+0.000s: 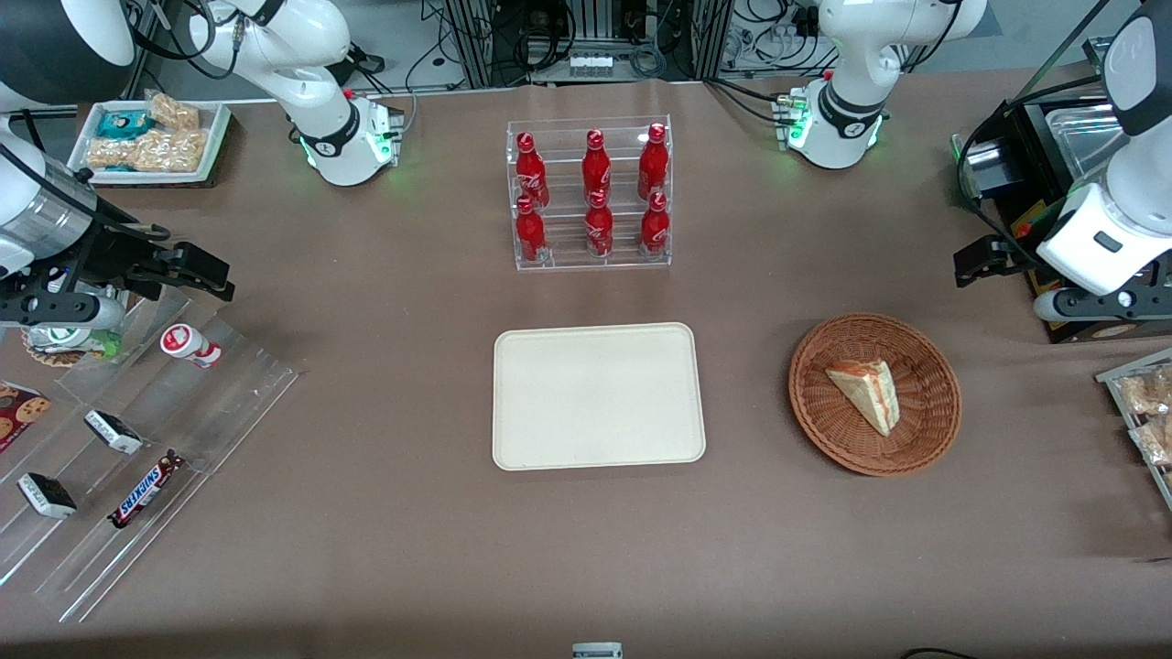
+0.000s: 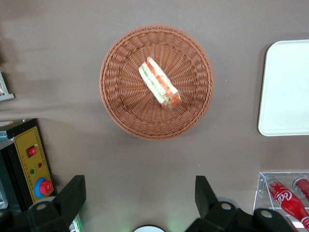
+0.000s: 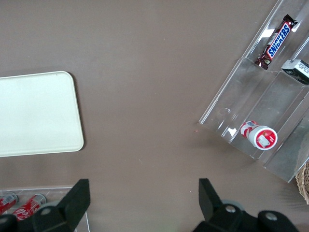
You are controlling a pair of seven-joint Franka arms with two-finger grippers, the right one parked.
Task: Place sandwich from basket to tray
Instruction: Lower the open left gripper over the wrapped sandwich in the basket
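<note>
— Where is the sandwich?

— Lying in the wicker basket, its long axis slanting across the weave, filling edge showing in the left wrist view.

— And the pincer?

— Spread wide, holding nothing, raised above the counter just farther from the front camera than the basket; the sandwich lies below and nearer the camera.

— The tray?

— Bare, beside the basket toward the parked arm's end. A rack of 6 red bottles stands farther back, seemingly clear of the path.
</note>
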